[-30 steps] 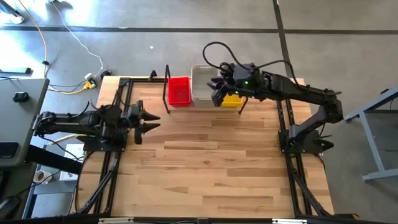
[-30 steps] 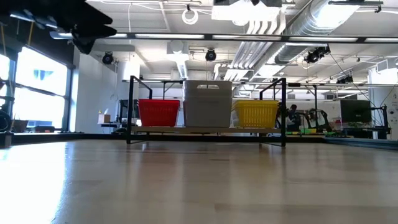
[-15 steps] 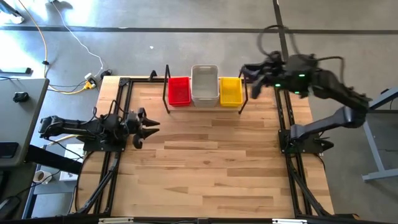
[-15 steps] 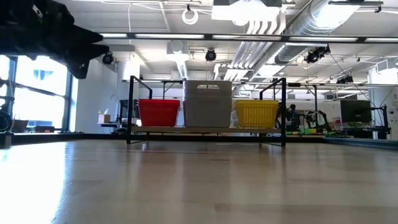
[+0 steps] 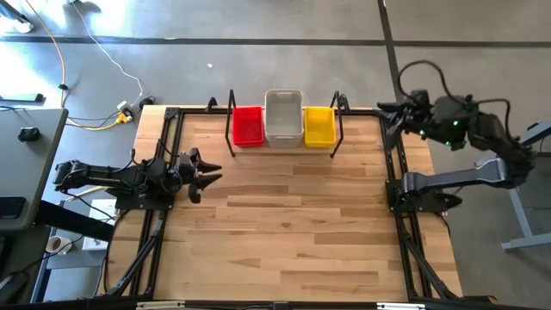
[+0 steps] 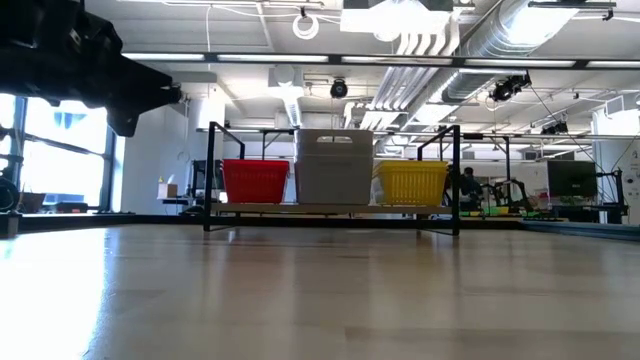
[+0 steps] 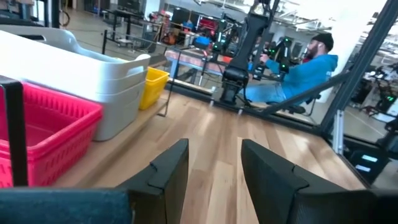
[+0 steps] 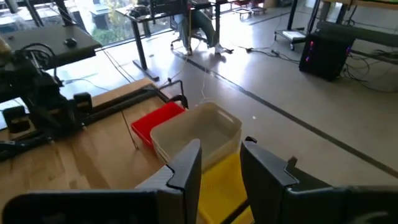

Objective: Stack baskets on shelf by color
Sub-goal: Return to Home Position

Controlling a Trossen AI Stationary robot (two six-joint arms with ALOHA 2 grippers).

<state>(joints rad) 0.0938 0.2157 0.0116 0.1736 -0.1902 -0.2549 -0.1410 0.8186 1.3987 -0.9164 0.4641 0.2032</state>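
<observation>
At the middle of the table's [image 5: 284,232] far edge: the shelf [image 5: 230,129], a light board inside a thin black frame with upright posts. On its board, three stacks of baskets in one row. At the shelf's left end, the red baskets [image 5: 248,127]. In the middle, the clear-grey baskets [image 5: 283,118], just beside both neighbours and, in the low view, taller than either. At the shelf's right end, the yellow baskets [image 5: 319,126]. All three stacks upright, each of one colour only.

Near the table's left edge, closer to the far left corner than to the near one: the left gripper [image 5: 207,170], low over the wood and pointing toward the right edge. Well apart from the shelf. Fingers [image 7: 166,171] spread with a clear gap; nothing held between them, only bare tabletop visible there.

Above the table's far right corner: the right gripper [image 5: 389,114], raised high and turned toward the shelf, apart from the yellow stack. Fingers [image 8: 186,167] parted by a moderate gap; nothing gripped. Past them, in the right wrist view, the row of stacks seen from above, yellow nearest, then clear-grey, then red.

Beyond the table's right edge, in the left wrist view: a person in a blue top [image 7: 298,71], seated.
</observation>
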